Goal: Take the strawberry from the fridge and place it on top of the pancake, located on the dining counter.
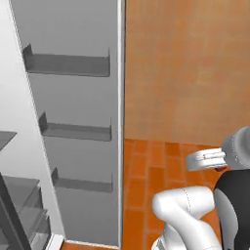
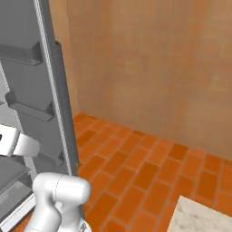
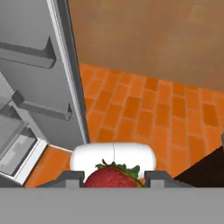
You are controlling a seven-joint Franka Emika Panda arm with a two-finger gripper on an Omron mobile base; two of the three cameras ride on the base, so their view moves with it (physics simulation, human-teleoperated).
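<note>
In the hand view the red strawberry with green leaves sits between the two dark finger tips, and my gripper is shut on it. The fridge stands open to the left. Its grey door with several door shelves faces me, and glass shelves show at the lower left. A beige marbled corner of the dining counter appears at the lower right of the right base view. The pancake is out of view.
An orange tiled floor stretches ahead, up to a tan wall. The edge of the open fridge door juts out on the left, close to the arm.
</note>
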